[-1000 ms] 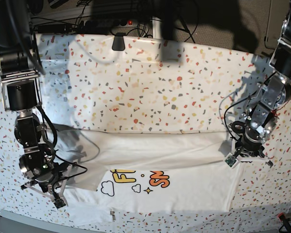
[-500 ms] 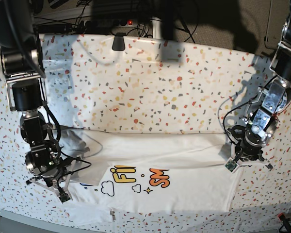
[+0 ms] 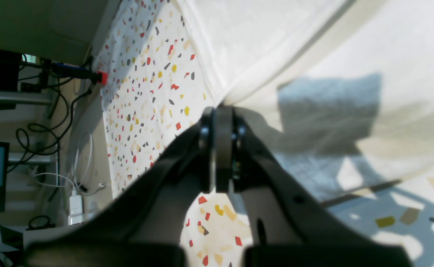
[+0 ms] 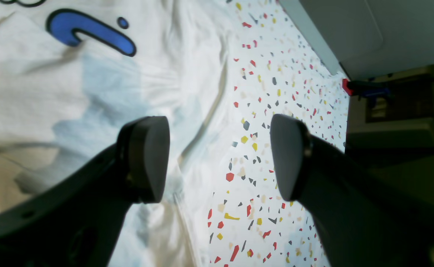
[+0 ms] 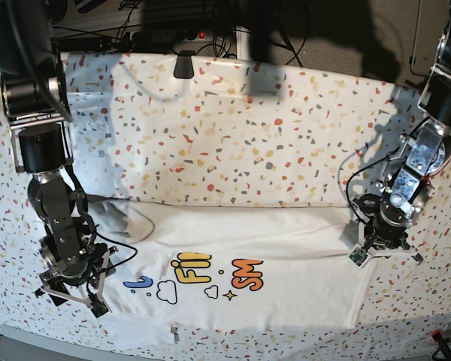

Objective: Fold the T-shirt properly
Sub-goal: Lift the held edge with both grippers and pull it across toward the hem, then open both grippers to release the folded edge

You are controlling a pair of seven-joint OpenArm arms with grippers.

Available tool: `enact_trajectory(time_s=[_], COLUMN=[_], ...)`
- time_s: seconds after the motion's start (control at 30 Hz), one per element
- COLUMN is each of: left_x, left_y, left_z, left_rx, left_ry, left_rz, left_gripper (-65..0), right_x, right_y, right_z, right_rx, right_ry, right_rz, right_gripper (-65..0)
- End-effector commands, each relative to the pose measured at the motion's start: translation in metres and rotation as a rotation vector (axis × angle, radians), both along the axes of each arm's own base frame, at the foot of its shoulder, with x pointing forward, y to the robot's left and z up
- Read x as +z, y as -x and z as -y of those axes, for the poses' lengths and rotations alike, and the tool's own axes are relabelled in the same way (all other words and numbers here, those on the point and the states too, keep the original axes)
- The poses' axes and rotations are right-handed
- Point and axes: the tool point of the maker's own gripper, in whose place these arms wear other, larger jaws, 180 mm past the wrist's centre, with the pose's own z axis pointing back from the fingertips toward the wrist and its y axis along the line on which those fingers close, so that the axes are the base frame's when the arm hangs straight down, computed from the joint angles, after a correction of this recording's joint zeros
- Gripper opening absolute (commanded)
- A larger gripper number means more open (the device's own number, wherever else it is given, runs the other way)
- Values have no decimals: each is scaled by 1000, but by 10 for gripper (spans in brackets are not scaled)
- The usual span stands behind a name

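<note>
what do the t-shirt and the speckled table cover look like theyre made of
T-shirt: soft white knit cloth, probably cotton, matte; it creases and drapes, and the letters look printed on. Table cover: white with coloured flecks, matte, and it wrinkles near the shirt, so probably a printed fabric or thin sheet rather than stone.

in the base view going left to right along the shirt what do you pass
Right gripper with fingers spread → blue mark → yellow letters → orange "SM" → plain white part of the T-shirt → left gripper, fingers together.
</note>
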Motion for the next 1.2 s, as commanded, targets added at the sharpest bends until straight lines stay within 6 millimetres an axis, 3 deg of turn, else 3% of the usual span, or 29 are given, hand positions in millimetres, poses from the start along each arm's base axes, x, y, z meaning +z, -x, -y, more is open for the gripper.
enact_trajectory(time_s=[0.0, 0.4, 0.53, 0.6, 0.87, 1.0, 1.17], left_x=[25, 26, 33, 43, 41, 44, 35], left_y=[-14, -15, -18, -23, -30, -31, -24], left_z=[-5, -5, -5, -14, -41, -38, -22], left_rx=[3, 1, -25, 22, 154, 151, 71], left_ry=[-3, -7, -65, -68, -21, -25, -63], left_rz=[70, 74, 114, 172, 122, 127, 28], left_gripper=[-650, -650, -476, -450, -447, -447, -447], right_x=[29, 21, 22, 22, 13, 4, 20], right_y=[-12, -11, -11, -11, -9, 2, 13], right_z=[4, -4, -3, -3, -19, -40, -60], right_rx=[-4, -18, -18, -17, -20, 115, 236], right_ry=[12, -60, -59, -59, -254, -261, -270], right_rz=[74, 52, 52, 53, 27, -113, -162], right_gripper=[-229, -229, -229, -229, -229, -230, -230])
